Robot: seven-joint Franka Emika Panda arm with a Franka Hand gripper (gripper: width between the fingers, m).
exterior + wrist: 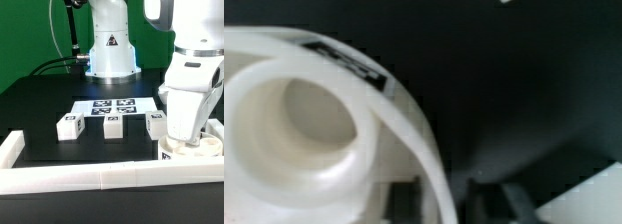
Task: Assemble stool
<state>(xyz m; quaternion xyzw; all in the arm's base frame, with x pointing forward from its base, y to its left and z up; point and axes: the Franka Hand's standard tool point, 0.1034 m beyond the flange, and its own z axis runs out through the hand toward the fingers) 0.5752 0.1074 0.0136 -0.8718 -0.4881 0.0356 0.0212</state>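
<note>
My gripper (441, 200) hangs low over the seat (210, 149), on the exterior view's right beside the rail (100, 178). Its fingers (397, 203) straddle the seat's rim; whether they pinch it, I cannot tell. Three legs (112, 125) stand nearby.

The gripper (192, 138) is hanging right down at the round seat (212, 148) at the exterior view's right, just inside the border rail (90, 180). Three legs (112, 126) are standing in a row on the black table (40, 100), beside the marker board (112, 105).
</note>
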